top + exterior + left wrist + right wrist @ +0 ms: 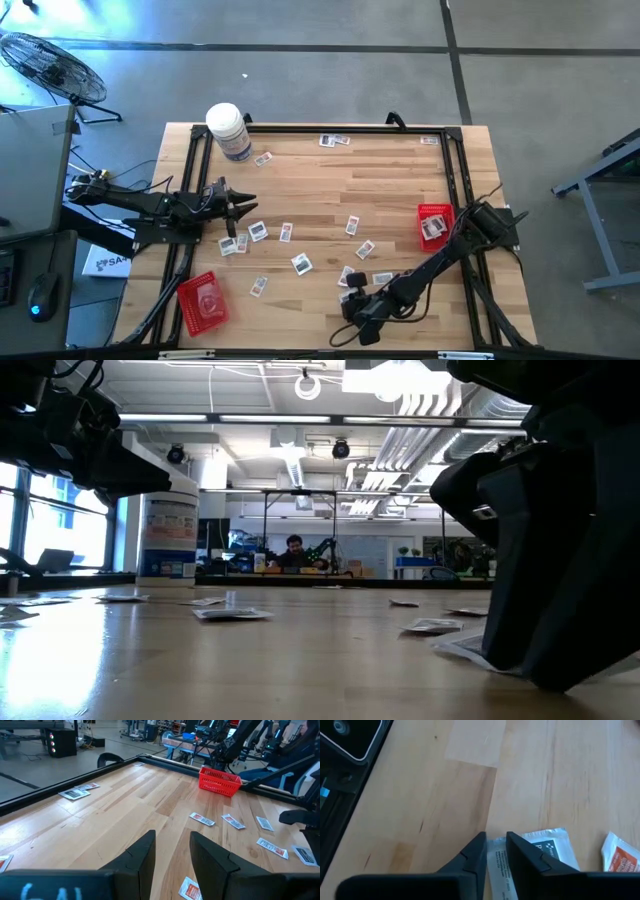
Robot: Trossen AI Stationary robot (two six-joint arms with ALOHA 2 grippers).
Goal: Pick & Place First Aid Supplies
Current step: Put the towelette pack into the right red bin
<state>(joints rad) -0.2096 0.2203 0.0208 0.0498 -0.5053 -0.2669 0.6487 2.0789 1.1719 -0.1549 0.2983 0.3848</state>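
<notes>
The right gripper point(495, 851) is reaching low over the worktop's point(330, 190) near edge, jaws closing on a white packet point(530, 862) (lying flat); the left gripper point(243, 207) is hovering, jaws spread.

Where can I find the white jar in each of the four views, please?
High view: the jar stands at the table's upper left corner.
Low view: the jar stands far back on the left.
Left wrist view: not in it.
Right wrist view: not in it.
Shared landmark: the wooden table shows in every view.
</notes>
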